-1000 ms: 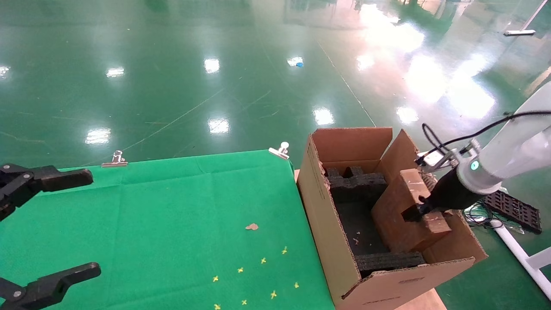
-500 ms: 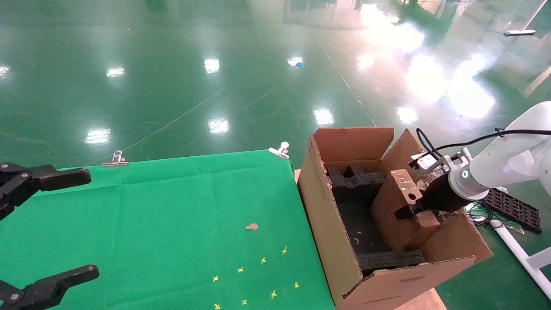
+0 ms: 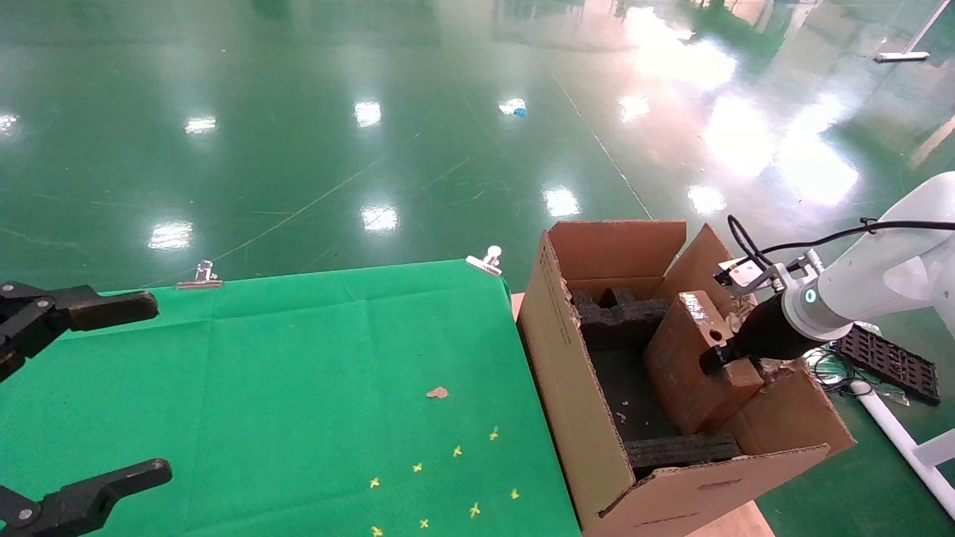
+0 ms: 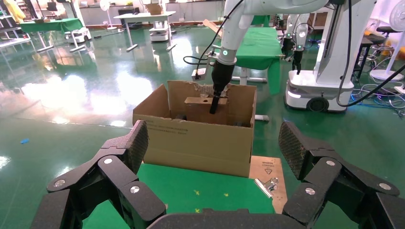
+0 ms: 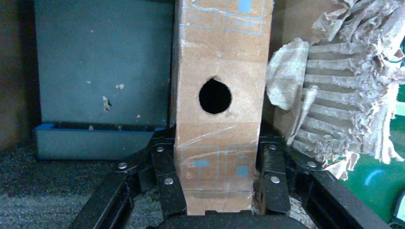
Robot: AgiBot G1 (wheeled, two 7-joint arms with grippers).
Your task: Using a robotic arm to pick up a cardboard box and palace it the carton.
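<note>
The green cloth-covered table [image 3: 298,388] fills the near left of the head view, and the carton [image 3: 574,418] stands just beside its right edge, flaps open, black foam padding [image 3: 623,321] lining the inside. The white robotic arm [image 3: 880,280] — the robot's right — reaches in from the right over the carton's torn right flap [image 5: 344,81].

The cardboard box [image 3: 690,365] sits inside the carton against its right wall, leaning: its long axis runs from the far upper end down toward the near side of the carton, and the narrow taped face with the round hole [image 5: 215,96] is turned up toward the arm.

The right gripper [image 5: 220,183] is letting go of the box, one black finger [image 5: 165,176] at each long side near the box's nearer end, so the box runs straight out from between them, hole beyond the fingertips.

The left gripper [image 4: 215,152] hovers over the table's left part, well apart from the carton — fingers spread wide, holding nothing.
</note>
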